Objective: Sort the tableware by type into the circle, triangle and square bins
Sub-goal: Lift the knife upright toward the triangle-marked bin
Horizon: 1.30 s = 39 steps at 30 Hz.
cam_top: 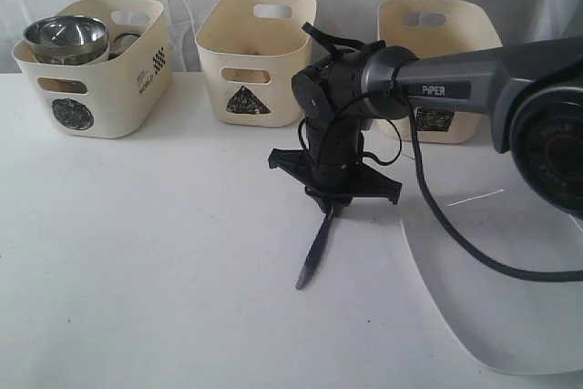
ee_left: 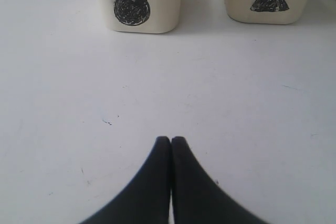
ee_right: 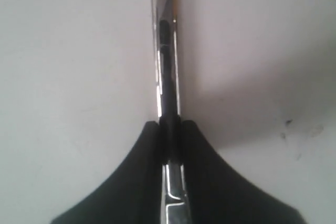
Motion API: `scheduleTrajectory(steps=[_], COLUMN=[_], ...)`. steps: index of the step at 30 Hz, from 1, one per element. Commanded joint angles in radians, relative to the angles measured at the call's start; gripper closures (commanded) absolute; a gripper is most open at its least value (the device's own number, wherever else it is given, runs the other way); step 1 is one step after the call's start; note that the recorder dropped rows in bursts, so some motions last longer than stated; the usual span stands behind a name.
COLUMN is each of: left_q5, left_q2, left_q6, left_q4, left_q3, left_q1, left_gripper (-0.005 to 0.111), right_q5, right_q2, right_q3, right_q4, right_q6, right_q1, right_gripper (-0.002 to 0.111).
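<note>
Right wrist view shows the right gripper clenched on a slim, mirror-bright metal knife, sandwiched between its smooth black pads. Only the exterior view places it before the cream triangle bin, lying on the white table. The left gripper is pressed closed, empty.

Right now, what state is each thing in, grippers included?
left gripper: shut, empty.
right gripper: shut on the metal knife.
metal knife: held, still lying on the table.
shiny steel bowl: upright in the circle bin.
triangle bin: upright, contents unseen.
square bin: upright, partly hidden by the right arm.
large white square plate: flat on the table.
</note>
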State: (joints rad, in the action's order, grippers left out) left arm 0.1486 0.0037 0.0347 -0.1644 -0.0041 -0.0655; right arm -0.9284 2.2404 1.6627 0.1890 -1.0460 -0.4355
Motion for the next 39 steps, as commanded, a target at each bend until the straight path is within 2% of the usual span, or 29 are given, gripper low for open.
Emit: scheduleTrajectory(steps=[1,5,12,16,24,39], left_q5=[0.002,0.002,0.002,0.002,0.002,0.002], left_q2=[-0.004,-0.004,-0.004,-0.004,-0.004,-0.004], left_q6=[-0.001,-0.001,-0.001,-0.001,-0.001,-0.001], left_q4=[-0.005,-0.005,-0.005,-0.005,-0.005,-0.005], left_q3=[0.004,0.004,0.004,0.004,0.004,0.004], left_q1=[-0.006,-0.006,-0.006,-0.006,-0.006,-0.006], left_gripper=[0.107,0.107,0.107,0.107,0.107,0.107], right_q5=[0.010,0.030,0.077,0.089,0.078,0.218], right_q2=[0.023,0.017,-0.005,-0.022,-0.033,-0.166], right_q3=[-0.009,-0.009,-0.009,-0.009,-0.009,-0.009], right_q4=[-0.005,-0.002,0.000,-0.007,-0.036,-0.109], right_q6=[0.109,0.258,0.646,0.694,0.929,1.069], right_q1=[0.008,0.008,0.008,0.008,0.008,0.033], right_gripper=[0.108,0.108,0.108,0.108,0.108,0.108])
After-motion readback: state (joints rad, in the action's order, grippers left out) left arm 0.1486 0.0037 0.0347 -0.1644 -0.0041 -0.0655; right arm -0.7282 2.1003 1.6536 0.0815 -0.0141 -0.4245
